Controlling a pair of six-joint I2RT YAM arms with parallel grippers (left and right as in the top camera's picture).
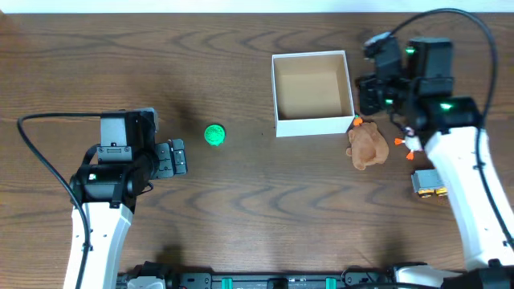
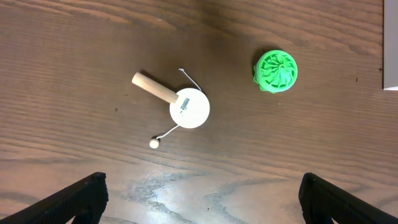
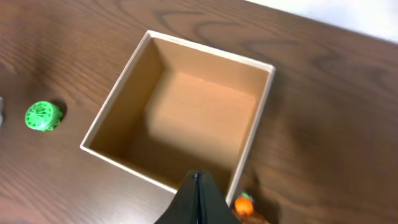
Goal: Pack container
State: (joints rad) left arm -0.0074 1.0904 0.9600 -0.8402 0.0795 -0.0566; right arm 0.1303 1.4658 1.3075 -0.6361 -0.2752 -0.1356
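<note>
The container [image 1: 315, 126] is a square white-walled box with a tan inside, standing empty at the back centre-right; it also shows in the right wrist view [image 3: 115, 106]. My right gripper [image 1: 371, 95] is shut and empty, beside the box's right wall; in the right wrist view [image 3: 198, 186] it hangs above the near rim. My left gripper [image 1: 178, 156] is open and empty at the left, its fingers spread wide in the left wrist view [image 2: 202, 202]. A green ball [image 1: 214, 134] lies between the left gripper and the box.
A white paddle drum with a wooden handle [image 2: 189, 109] lies on the table ahead of the left gripper, left of the green ball [image 2: 276, 71]. A brown plush toy [image 1: 368, 144], small orange pieces [image 1: 400, 142] and a yellow-grey toy car [image 1: 428, 183] lie right of the box.
</note>
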